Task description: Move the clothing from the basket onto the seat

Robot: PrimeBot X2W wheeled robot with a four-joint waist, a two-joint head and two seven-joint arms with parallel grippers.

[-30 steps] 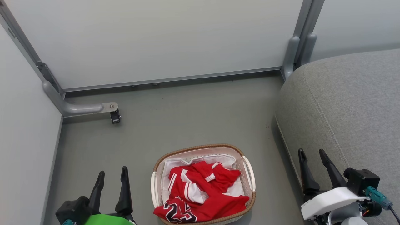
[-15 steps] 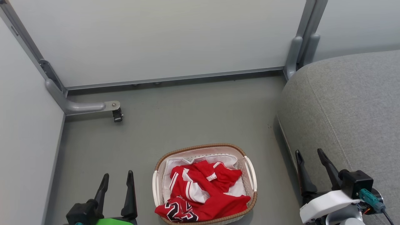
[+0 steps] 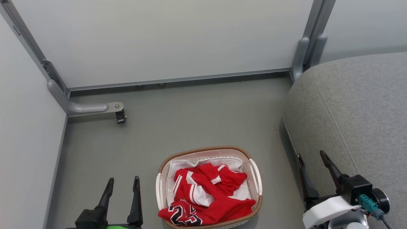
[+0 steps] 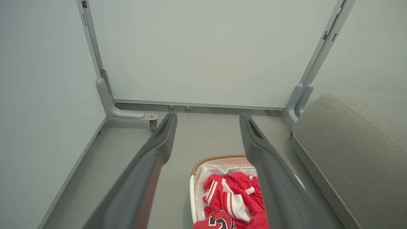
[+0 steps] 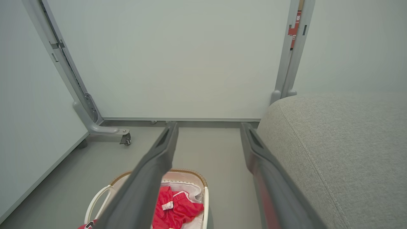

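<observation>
The red clothing point(image 3: 206, 197) with white trim lies bunched in the oval white basket point(image 3: 256, 181) with a brown woven rim, low in the head view; a jersey with a black 23 drapes over the near rim. The clothing point(image 4: 232, 202) and basket point(image 4: 192, 197) also appear in the left wrist view, and the clothing point(image 5: 173, 210) in the basket point(image 5: 206, 203) in the right wrist view. The grey seat point(image 3: 359, 117) fills the right side. My left gripper point(image 3: 123, 184) stands open left of the basket. Open too, my right gripper point(image 3: 311, 159) hangs beside the seat's edge.
White partition panels on grey posts wall off the back and left. A grey foot with a small caster point(image 3: 120, 116) juts onto the floor at back left. Bare grey floor point(image 3: 190, 121) lies behind the basket.
The head view has shifted slightly. Both grippers have dropped lower in it, the left one also drifting right toward the basket. Basket and clothing lie as before.
</observation>
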